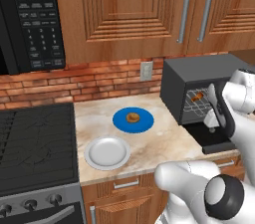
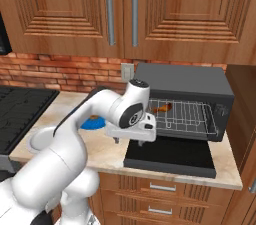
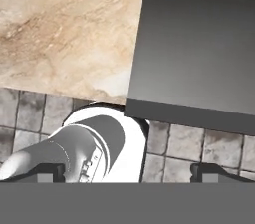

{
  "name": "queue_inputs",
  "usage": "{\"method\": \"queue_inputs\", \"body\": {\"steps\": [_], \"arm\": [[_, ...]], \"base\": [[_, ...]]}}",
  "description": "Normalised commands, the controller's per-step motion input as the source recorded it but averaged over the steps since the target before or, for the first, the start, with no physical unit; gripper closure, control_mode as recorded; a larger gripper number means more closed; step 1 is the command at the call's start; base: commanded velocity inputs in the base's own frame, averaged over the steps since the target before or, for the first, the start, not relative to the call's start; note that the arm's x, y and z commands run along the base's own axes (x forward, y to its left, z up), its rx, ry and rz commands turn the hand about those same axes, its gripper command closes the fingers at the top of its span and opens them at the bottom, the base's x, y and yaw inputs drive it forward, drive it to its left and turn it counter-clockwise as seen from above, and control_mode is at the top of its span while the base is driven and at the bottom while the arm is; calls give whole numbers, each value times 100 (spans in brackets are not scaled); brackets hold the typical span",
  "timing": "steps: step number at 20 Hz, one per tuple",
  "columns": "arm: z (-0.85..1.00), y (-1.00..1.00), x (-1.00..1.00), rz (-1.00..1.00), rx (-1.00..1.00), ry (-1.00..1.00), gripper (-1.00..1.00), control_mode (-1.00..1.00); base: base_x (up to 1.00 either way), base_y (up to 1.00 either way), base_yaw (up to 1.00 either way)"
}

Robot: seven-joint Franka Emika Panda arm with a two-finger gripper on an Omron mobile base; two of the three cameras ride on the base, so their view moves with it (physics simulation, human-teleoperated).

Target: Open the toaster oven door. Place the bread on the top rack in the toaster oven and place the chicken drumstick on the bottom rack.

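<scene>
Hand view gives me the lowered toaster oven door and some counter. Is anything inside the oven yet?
Observer: Yes. The chicken drumstick lies on a wire rack inside the toaster oven, toward its left side. I cannot tell which rack level it is on.
Operator: And where is the bread?
Observer: The bread sits in the middle of the blue plate on the counter, left of the oven.
</scene>
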Motion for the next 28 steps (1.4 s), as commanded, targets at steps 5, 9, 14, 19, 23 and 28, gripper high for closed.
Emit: {"method": "queue_inputs", "body": {"steps": [5,9,14,19,23,28], "arm": [[9,69,17,8,0,1,-100,-100],[9,69,22,6,0,2,-100,-100],[4,71,24,2,0,-1,-100,-100],[0,66,31,-9,0,-9,-100,-100],[-3,60,43,-22,0,-7,-100,-100],[0,57,45,-26,0,-2,-100,-100]], "base": [[0,0,0],[0,0,0],[0,0,0],[0,0,0],[0,0,0],[0,0,0]]}}
